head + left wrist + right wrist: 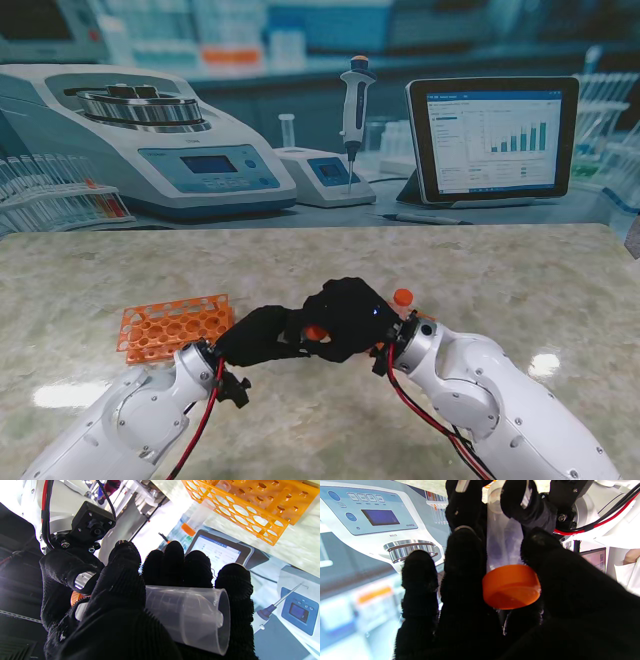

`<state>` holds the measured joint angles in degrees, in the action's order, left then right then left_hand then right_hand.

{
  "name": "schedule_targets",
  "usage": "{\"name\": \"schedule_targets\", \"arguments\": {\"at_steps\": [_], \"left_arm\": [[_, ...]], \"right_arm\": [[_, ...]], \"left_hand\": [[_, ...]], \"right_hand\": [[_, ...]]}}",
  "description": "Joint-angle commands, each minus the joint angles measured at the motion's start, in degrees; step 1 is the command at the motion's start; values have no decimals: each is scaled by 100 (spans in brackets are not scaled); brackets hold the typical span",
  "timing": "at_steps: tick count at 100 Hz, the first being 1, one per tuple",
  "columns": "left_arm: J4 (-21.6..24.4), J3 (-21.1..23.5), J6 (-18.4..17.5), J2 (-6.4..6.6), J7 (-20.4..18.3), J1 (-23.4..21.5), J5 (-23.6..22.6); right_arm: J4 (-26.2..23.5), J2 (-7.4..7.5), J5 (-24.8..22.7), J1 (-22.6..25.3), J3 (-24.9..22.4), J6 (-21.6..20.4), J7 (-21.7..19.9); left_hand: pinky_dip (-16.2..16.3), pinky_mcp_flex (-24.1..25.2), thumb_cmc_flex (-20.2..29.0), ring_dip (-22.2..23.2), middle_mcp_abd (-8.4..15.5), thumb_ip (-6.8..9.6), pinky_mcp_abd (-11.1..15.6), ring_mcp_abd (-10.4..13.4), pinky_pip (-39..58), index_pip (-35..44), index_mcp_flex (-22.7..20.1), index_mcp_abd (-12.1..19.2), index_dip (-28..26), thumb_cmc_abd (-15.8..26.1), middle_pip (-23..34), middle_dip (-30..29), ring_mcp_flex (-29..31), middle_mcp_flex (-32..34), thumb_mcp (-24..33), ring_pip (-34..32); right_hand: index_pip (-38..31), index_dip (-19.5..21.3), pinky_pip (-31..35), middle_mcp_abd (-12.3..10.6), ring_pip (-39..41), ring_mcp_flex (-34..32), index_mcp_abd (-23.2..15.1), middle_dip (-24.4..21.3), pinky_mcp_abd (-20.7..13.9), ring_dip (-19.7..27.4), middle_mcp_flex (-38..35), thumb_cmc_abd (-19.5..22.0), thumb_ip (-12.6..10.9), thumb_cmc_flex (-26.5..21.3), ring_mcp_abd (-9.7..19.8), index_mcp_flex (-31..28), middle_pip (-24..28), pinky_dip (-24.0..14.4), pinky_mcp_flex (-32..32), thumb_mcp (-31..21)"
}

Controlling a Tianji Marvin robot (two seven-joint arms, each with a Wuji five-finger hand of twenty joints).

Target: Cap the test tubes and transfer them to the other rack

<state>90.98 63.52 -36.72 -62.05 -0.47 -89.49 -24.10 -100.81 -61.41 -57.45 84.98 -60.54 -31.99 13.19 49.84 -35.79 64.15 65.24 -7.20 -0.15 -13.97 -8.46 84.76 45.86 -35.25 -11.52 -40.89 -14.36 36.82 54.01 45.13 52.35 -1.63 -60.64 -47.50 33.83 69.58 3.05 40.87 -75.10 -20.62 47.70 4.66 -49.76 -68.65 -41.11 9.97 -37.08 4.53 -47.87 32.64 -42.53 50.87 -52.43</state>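
Two orange racks (172, 327), two clear test tubes (186, 618), and two orange caps (511, 586) are visible.

Glossy white arm shells (480, 395); black knitted gloves cover the left hand (262, 335) and right hand (350, 318); red and black cables (205, 420) trail each wrist.

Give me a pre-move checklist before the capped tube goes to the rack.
1. Left hand holds the clear tube: ok, fingers wrapped around it.
2. Right hand on the orange cap: ok, fingers around the cap.
3. Cap on the tube end: ok in the right wrist view; fully tightened: cannot tell.
4. Orange rack in view on my left: ok.
5. Rack holes free: ok, several look open in the stand view.
6. Another capped tube stands behind the right hand; its rack: partly hidden.
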Motion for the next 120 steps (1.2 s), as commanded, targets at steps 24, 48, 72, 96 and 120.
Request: {"name": "schedule_targets", "arguments": {"at_steps": [24,48,72,96,120], "left_arm": [[302,-112,-193,-97,-69,6,243],[321,-111,-151,-77,-156,7,289],[345,-100,-104,-60,-226,-4,320],[346,-44,-90,-62,-182,-26,200],[385,43,-49,-37,-234,-69,105]], "right_arm": [[302,-39,17,-29,151,151,15],[351,-79,209,-66,159,83,29],[276,-88,321,-38,101,-36,-55],[240,-81,357,-49,55,-175,-142],[133,-73,340,5,-14,-311,-177]], "left_hand": [[186,-120,812,-116,317,-114,261,149,-216,85,-54,1866,-65,828,66,243,-32,99,131,-12],[157,-130,761,-252,326,-97,217,134,-474,6,-79,1879,27,804,-136,284,-20,112,128,194],[-67,-50,491,-531,366,-68,51,21,-1021,-215,-135,1941,345,699,-663,147,-7,100,112,867],[-536,524,-265,-1068,448,-62,-210,33,-1862,-511,-4,1913,494,291,-1182,-908,-91,-146,138,1971],[-1056,1292,-501,-1904,459,-98,-527,88,-2874,-756,125,1927,559,143,-1749,-1786,-166,-424,114,3160]], "right_hand": [[594,1379,422,-732,345,30,416,-14,-129,-182,-375,1052,-630,-1045,85,-759,-185,351,493,-1628],[128,1851,928,-808,1768,-32,192,555,-218,-611,-793,1182,-1135,-903,323,-1196,350,-34,994,-2051],[-11,2018,1430,-828,2402,-59,97,686,-275,-602,-1062,1080,-1684,-816,459,-1438,468,-219,1191,-2189],[-12,1990,1573,-852,2480,-53,21,578,-230,-498,-1214,803,-1697,-807,402,-1611,385,-131,1224,-2282],[-83,1975,1598,-860,2497,-47,-12,534,-166,-425,-1261,708,-1445,-836,380,-1667,386,-29,1208,-2403]]}}
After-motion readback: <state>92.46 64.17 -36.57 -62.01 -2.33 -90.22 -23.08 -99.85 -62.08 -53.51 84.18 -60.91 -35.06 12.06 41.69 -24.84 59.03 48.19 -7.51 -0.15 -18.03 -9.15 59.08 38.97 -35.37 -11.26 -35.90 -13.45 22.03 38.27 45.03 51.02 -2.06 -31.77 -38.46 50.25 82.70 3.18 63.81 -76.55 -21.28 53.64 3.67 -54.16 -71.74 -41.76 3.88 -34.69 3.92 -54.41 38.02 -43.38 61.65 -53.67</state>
